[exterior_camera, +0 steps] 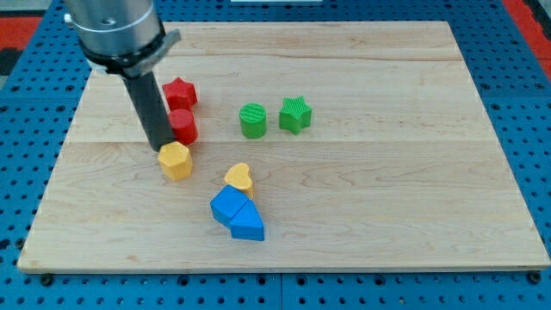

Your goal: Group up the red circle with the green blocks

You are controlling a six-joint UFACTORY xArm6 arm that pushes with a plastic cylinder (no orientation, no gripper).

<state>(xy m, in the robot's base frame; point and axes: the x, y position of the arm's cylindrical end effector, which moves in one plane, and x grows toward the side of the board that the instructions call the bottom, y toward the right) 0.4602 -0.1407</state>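
The red circle [183,126] lies on the wooden board [387,198], left of centre. My tip [161,148] stands just to its left and slightly below, close against it, right above the yellow hexagon [176,160]. A green circle [253,120] and a green star [295,114] sit side by side to the right of the red circle, with a gap between the red circle and the green circle. A red star [180,92] lies just above the red circle.
A yellow heart [239,177] lies below centre. Two blue blocks [229,206] [249,224] touch each other just under it. The board's edges border a blue pegboard [34,103].
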